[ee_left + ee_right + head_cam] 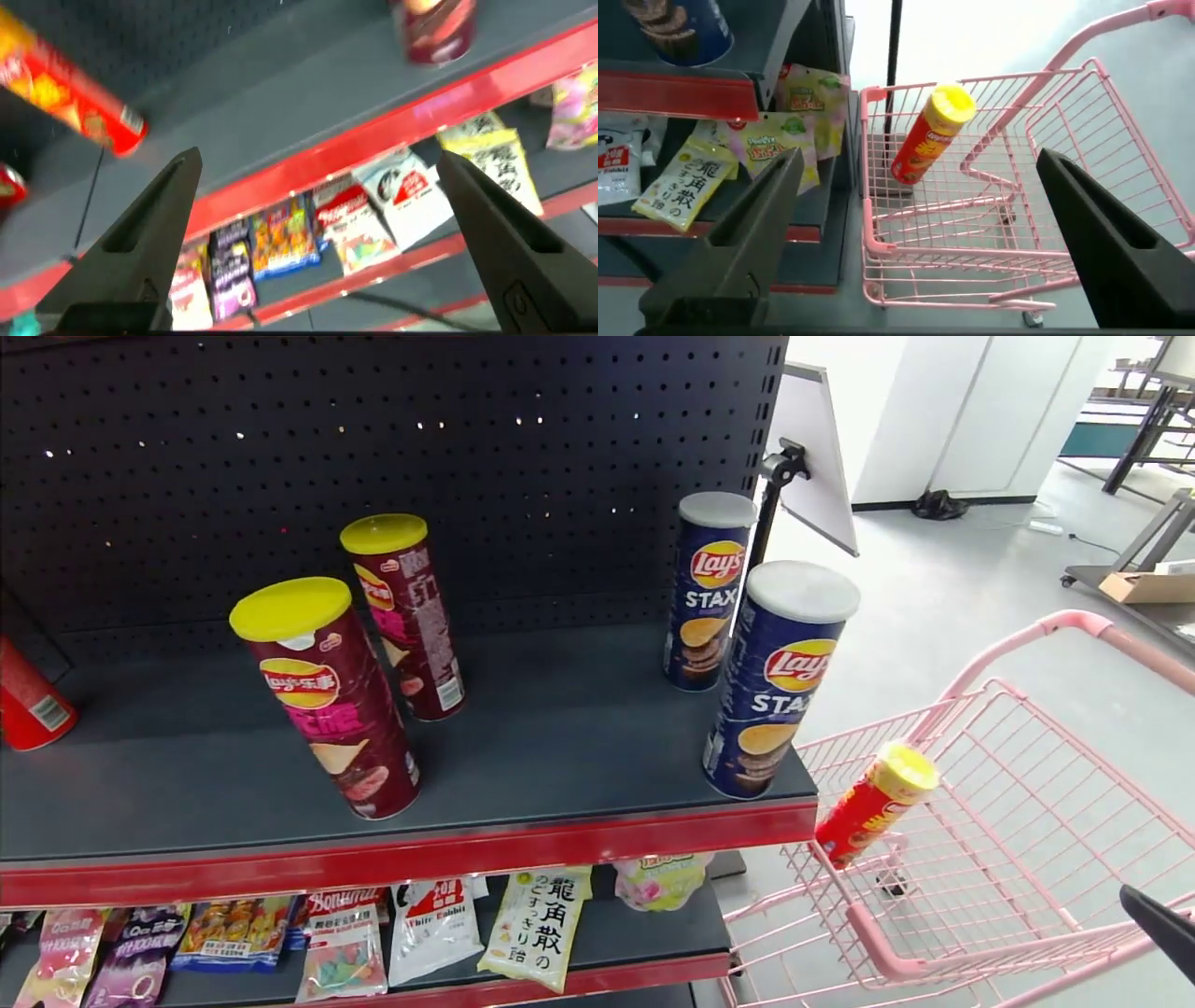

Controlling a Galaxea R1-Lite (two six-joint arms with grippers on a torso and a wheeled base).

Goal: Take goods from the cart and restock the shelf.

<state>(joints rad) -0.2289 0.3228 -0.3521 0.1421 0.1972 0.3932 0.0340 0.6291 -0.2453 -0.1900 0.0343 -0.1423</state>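
— Where was the red can (pixel 876 805)?
— Tilted inside the cart (pixel 1088 621), against the wall nearest the shelf (pixel 560 737).
— And the grippers?
— Left gripper (pixel 320 157) and right gripper (pixel 920 154) both gaped, holding nothing.

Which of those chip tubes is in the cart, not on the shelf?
The red tube with the yellow lid, leaning against the pink cart's wire wall. The maroon tubes and blue tubes stand on the shelf.

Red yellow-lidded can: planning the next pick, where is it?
Head view, right side: the red can leans inside the pink cart, just below the front blue can.
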